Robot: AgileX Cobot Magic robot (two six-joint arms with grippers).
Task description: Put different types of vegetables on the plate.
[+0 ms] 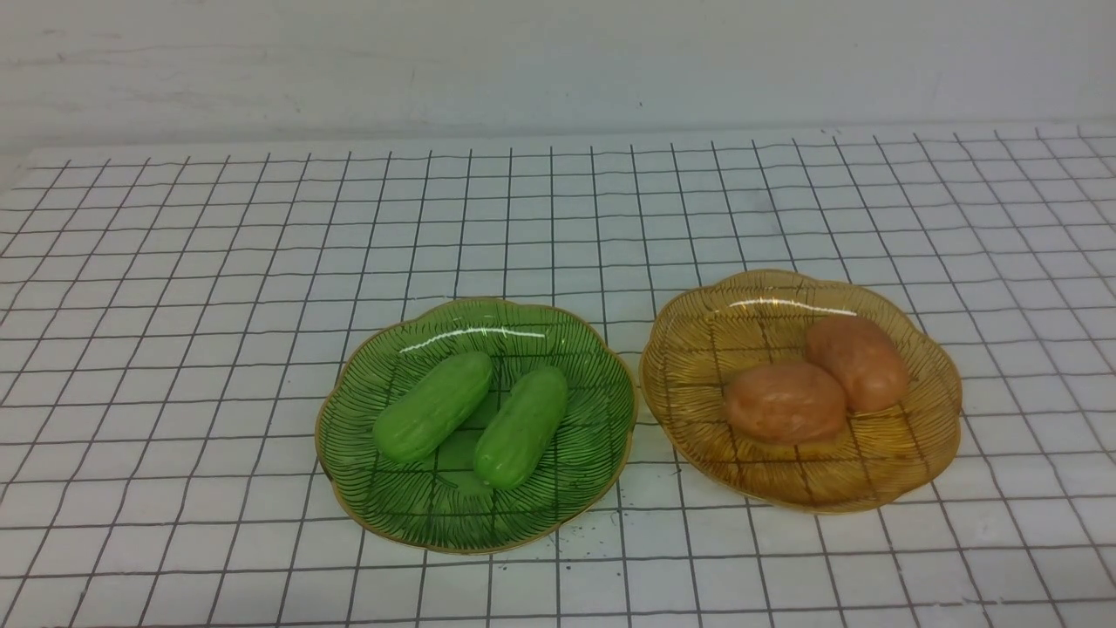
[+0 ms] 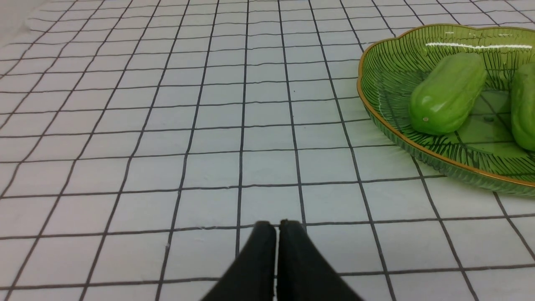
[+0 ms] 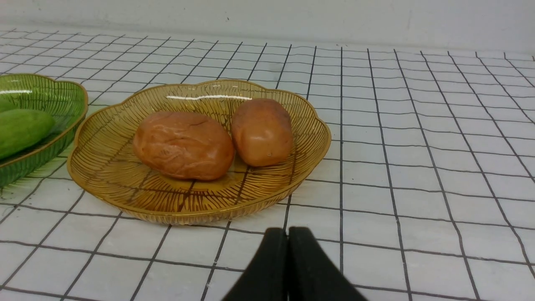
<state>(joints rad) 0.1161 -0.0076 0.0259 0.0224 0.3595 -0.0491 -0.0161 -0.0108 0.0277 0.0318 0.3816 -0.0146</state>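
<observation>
The front view presents two scalloped plates on a white table (image 1: 218,541) marked with a grid of dark lines. The green plate (image 1: 488,545) is on the left; the amber plate (image 1: 815,504) is on the right, near it. The green plate contains two cucumbers (image 1: 433,407) (image 1: 521,427), lying side by side at a slant with a narrow space between them. The amber plate contains two potatoes (image 1: 786,403) (image 1: 858,363), positioned against each other. Each plate therefore carries one type of vegetable.

No brand, label or writing is legible on the plates, vegetables or table.

Neither gripper appears in the front view; each is visible only in its own wrist view. The left gripper (image 2: 277,225) has its fingers drawn together, with only a thin slit between the tips, and holds nothing. The right gripper (image 3: 287,232) has its fingers closed tip to tip and is likewise unloaded.

The left wrist view includes part of the green plate, one cucumber in full and the second cut off by the picture edge. The amber plate is outside that view. The right wrist view includes the whole amber plate with both potatoes, wrinkles visible on one skin, plus a portion of the green plate with parts of both cucumbers.
</observation>
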